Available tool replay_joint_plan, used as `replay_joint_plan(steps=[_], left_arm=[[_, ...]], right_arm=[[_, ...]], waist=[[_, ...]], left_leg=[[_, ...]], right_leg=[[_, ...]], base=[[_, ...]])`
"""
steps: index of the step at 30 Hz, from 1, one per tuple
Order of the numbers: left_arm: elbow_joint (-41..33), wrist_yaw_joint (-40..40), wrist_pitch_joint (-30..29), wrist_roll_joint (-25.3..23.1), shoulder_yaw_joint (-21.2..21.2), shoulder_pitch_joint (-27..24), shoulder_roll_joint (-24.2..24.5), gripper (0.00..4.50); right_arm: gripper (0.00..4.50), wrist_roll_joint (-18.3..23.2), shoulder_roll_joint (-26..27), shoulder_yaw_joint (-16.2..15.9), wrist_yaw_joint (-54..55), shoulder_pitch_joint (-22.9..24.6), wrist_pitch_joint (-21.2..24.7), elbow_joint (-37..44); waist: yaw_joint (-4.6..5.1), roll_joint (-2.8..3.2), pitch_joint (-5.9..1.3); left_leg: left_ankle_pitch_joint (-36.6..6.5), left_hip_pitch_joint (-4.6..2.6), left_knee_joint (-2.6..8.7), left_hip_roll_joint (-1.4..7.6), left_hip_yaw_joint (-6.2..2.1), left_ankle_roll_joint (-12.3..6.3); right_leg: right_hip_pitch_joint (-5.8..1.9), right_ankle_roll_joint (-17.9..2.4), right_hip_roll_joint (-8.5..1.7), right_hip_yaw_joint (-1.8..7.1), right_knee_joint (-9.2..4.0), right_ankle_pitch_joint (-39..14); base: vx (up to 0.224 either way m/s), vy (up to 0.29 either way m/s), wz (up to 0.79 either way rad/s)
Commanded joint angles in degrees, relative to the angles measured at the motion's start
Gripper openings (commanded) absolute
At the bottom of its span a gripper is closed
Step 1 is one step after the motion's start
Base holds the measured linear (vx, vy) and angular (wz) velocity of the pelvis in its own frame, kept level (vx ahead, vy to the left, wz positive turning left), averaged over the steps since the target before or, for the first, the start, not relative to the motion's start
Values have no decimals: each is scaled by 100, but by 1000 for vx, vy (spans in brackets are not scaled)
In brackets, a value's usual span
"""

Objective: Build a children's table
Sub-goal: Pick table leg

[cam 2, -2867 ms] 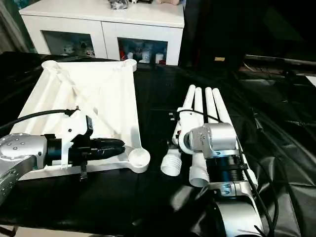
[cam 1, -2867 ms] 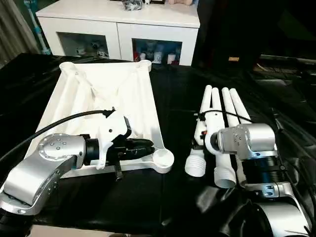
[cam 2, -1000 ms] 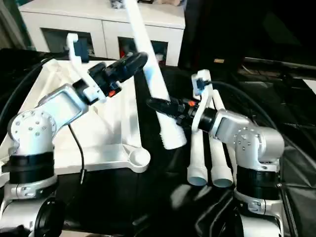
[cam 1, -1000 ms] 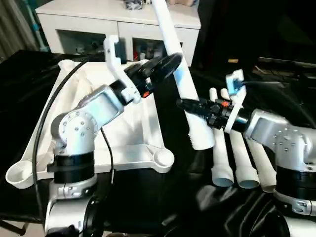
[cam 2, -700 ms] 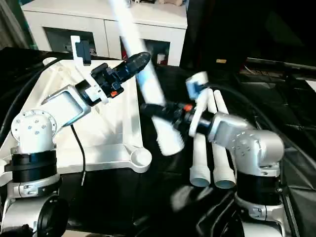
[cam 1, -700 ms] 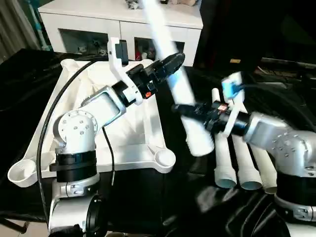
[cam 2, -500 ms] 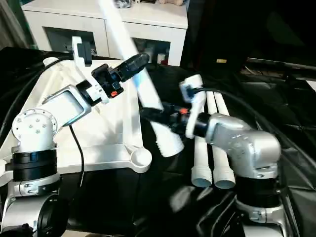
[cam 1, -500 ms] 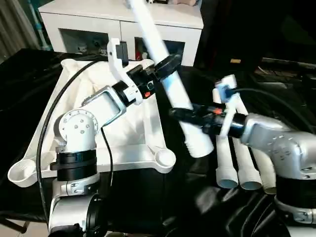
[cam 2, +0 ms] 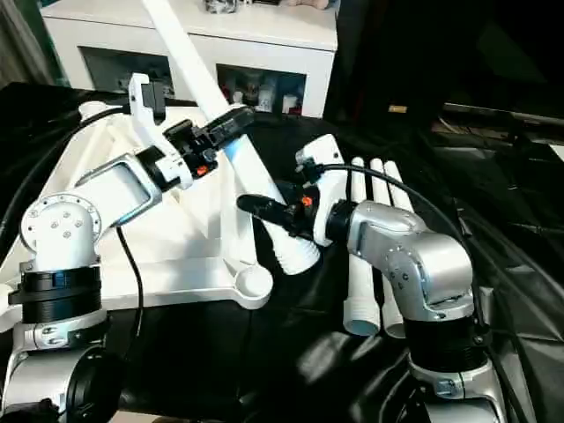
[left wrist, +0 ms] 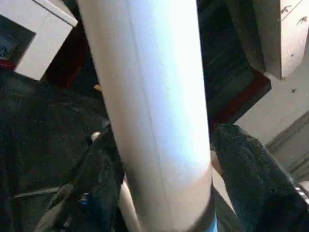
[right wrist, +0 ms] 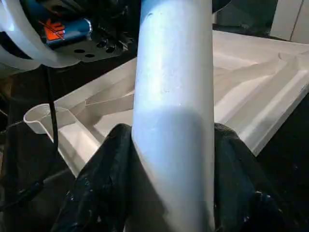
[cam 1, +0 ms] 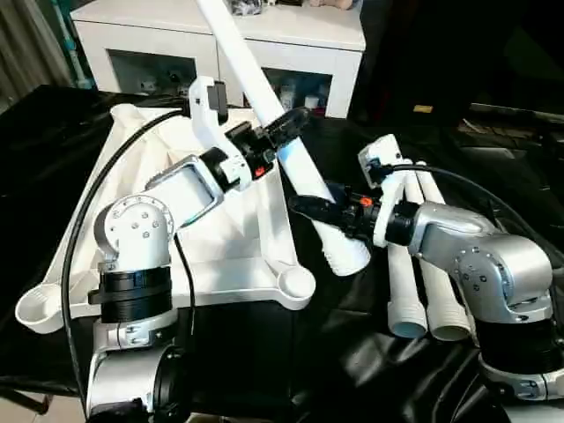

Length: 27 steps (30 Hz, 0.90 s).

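Right wrist view has the right gripper [right wrist: 174,193] with its two black fingers [right wrist: 104,188] clamped on either side of a white leg [cam 1: 282,145] near its ribbed lower end. Up the tilted leg toward 11 o'clock, the left gripper [cam 1: 284,126] hugs the tube on both sides. At 9 o'clock lies the upturned tabletop [cam 1: 159,176] on black sheeting [cam 1: 291,352]; three legs [cam 1: 423,264] lie at 3 o'clock, and a white cabinet [cam 1: 176,44] stands at 12.

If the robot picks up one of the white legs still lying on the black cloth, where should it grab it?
Probably from above, around the smooth middle of a lying leg. The legs rest flat, side by side and touching, so a claw coming sideways has no gap to slip into. The round tube suits two fingers pinching across it, and a middle grip should keep it from tipping.
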State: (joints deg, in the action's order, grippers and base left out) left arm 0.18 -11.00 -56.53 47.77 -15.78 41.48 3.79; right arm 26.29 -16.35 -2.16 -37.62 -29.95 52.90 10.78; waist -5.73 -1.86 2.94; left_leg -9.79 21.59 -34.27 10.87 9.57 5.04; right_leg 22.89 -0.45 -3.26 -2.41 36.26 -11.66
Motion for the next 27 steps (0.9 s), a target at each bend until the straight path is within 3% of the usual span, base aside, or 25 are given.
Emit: replay_joint_plan(steps=[1, 9, 12, 17, 20, 21, 24, 27], left_arm=[[-114, 66, -115, 31, 99, -16, 7, 285], [-146, 41, -225, 102, 112, -58, 28, 205], [-142, 66, -264, 133, 70, -46, 8, 199], [-106, -60, -262, 113, 109, 4, 124, 185], [-160, -502, -184, 68, 339, 11, 348, 184], [-160, -502, -184, 68, 339, 11, 348, 184], [-336, -1287, -147, -32, 824, 27, 774, 180], [-430, -1955, -191, -63, 1180, 117, 1162, 180]], right_arm=[[184, -51, -21, -18, 48, -130, -144, -25], [184, -86, -3, -111, 63, -127, -243, -57], [184, -66, -20, -133, 74, -125, -263, -51], [184, -93, -43, -176, 77, -116, -309, -39], [255, 33, 22, -51, 94, -107, -195, -26], [255, 33, 22, -51, 94, -107, -195, -26], [294, 87, -169, -94, -128, -71, -164, 52], [299, 263, -468, -162, -517, -44, 18, 130]], waist=[[-10, 28, -374], [-13, 50, -383], [-11, 49, -380], [-10, 96, -382], [-6, 91, -383], [-15, 124, -381], [-15, 128, -384], [-27, 144, -383]], left_leg=[[-758, -60, 363, 142, -43, 81], [-681, -61, 358, 147, -43, 52], [-721, -60, 361, 152, -44, 79], [-755, -64, 361, 147, -52, 107], [-766, -67, 367, 144, -52, 114], [-788, -75, 372, 145, -58, 117], [-836, -85, 380, 149, -59, 120], [-795, -90, 374, 151, -55, 143]], right_leg=[[-332, -827, -358, 234, -442, -544], [-339, -917, -360, 232, -420, -264], [-339, -943, -362, 230, -418, -285], [-341, -922, -358, 231, -419, -261], [-339, -925, -353, 227, -418, -261], [-328, -914, -356, 225, -423, -305], [-325, -878, -346, 226, -420, -357], [-339, -942, -347, 226, -395, -199]], base=[[0, 0, 0], [0, 0, 0], [0, 0, 0], [0, 0, 0], [0, 0, 0], [0, 0, 0], [0, 0, 0], [0, 0, 0]])
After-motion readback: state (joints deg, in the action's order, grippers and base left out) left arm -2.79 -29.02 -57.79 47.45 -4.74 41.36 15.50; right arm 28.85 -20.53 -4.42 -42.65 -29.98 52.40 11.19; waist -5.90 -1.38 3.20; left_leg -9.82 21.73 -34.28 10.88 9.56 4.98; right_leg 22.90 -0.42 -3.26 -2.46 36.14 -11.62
